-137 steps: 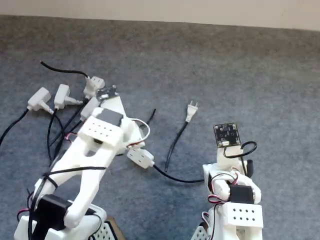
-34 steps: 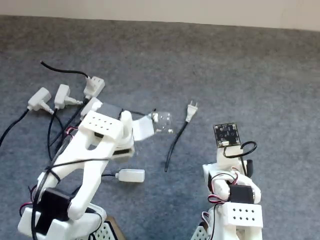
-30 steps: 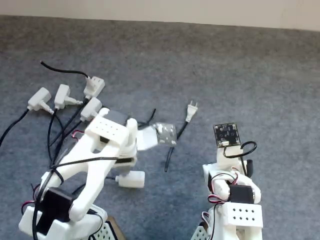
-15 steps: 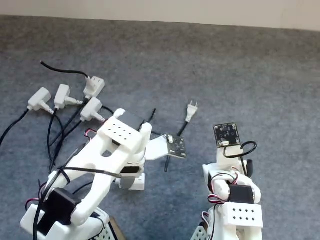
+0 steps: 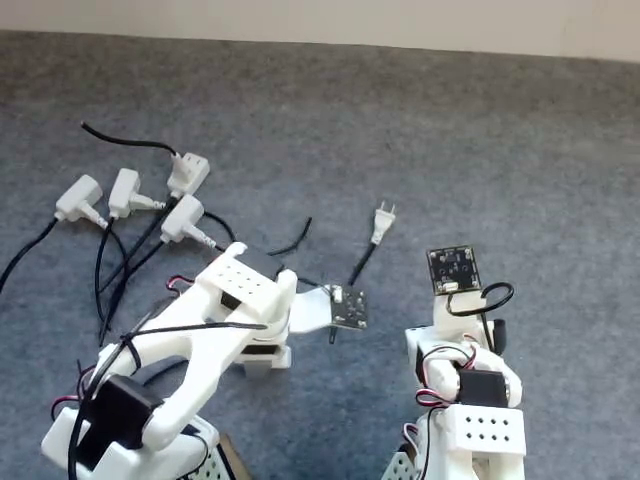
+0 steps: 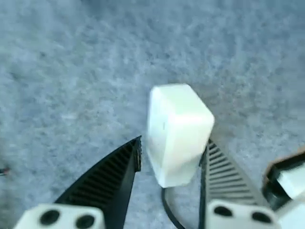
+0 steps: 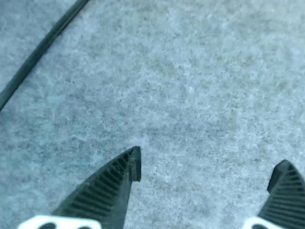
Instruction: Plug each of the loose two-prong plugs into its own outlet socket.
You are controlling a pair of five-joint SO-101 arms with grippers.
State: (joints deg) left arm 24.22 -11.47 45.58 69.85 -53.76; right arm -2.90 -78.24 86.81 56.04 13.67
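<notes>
high view. grey carpeted surface (image 5: 480, 130). loose white two-prong plug on a black cord (image 5: 383, 222) lies right of centre toward 2 o'clock, prongs pointing to 12, apart from every socket. cluster of four white plastic cord-end blocks (image 5: 124, 190) sits at 10 o'clock. white left arm (image 5: 215, 320) extends from 7 o'clock toward centre. small white plastic socket block (image 5: 265, 362) lies under its wrist, at 7 o'clock from centre. white right arm (image 5: 470, 400) is folded at 5 o'clock, well apart from the plug.

left wrist view. left gripper (image 6: 172, 143): black ribbed fingers (image 6: 114, 186) part open around the socket block, one at each side, not yet holding it. carpet behind it. thin black lead (image 6: 167, 210) leaves the block's near end.

right wrist view. right gripper (image 7: 209, 160): jaws spread wide above the carpet. black cable (image 7: 43, 47) crosses one corner.
</notes>
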